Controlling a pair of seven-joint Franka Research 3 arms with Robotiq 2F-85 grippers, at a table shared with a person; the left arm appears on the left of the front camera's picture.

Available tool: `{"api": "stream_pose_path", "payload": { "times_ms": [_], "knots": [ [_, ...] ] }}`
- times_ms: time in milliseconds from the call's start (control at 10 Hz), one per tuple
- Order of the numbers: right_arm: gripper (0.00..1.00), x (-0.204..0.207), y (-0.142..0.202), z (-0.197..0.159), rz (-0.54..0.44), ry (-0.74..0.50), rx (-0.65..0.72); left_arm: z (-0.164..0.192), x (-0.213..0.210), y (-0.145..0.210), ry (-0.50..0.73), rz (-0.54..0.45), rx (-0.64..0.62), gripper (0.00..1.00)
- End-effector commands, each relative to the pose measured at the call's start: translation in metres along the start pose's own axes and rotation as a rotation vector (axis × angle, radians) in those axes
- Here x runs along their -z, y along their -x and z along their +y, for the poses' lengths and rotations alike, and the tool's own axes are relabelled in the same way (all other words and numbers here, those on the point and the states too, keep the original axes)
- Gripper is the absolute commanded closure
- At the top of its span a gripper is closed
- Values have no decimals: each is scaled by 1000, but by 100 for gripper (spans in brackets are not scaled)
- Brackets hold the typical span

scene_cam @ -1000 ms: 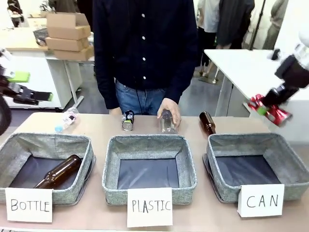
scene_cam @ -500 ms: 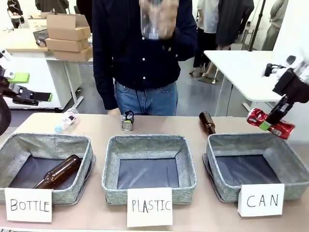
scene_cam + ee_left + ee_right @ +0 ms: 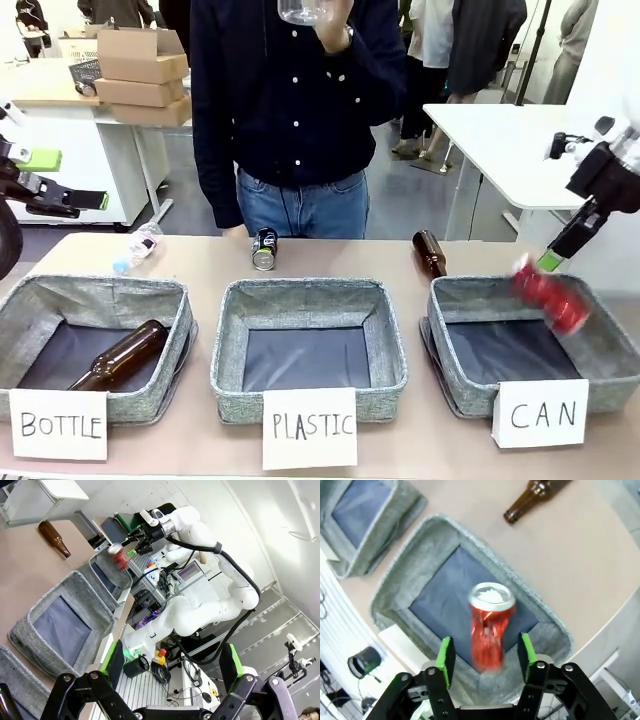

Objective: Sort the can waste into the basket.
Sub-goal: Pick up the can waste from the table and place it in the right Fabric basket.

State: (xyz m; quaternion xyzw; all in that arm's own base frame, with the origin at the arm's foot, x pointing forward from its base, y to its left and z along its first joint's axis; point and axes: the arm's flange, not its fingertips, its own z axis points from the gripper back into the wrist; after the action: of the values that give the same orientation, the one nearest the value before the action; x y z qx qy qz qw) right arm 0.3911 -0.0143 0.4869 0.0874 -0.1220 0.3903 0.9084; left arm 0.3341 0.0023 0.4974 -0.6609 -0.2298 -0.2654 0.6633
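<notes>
Tabletop (image 3: 200,262): red can (image 3: 551,298) now free of right tool (image 3: 553,260), above basket (image 3: 462,390).

Even, bright indoor light, seemingly from overhead, falls across the surface (image 3: 200,265); shadows there are soft and faint. In the front view the crushed red can (image 3: 550,297) is smeared by motion blur, and the right wrist view shows its lower half streaked too. Both wrist views bow strongly towards their edges. The white wall (image 3: 280,520) in the left wrist view is nearly washed out.
</notes>
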Motion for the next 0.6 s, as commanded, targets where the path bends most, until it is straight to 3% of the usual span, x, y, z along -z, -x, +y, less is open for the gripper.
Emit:
{"api": "stream_pose_path", "payload": {
  "times_ms": [0, 500],
  "knots": [
    [0, -1, -1, -6, -19, -11, -28, -1, 2, -2, 16, -16, 24, 0],
    [0, 0, -4, -11, -34, -31, -6, -1, 2, -2, 16, -16, 24, 0]
  ]
}}
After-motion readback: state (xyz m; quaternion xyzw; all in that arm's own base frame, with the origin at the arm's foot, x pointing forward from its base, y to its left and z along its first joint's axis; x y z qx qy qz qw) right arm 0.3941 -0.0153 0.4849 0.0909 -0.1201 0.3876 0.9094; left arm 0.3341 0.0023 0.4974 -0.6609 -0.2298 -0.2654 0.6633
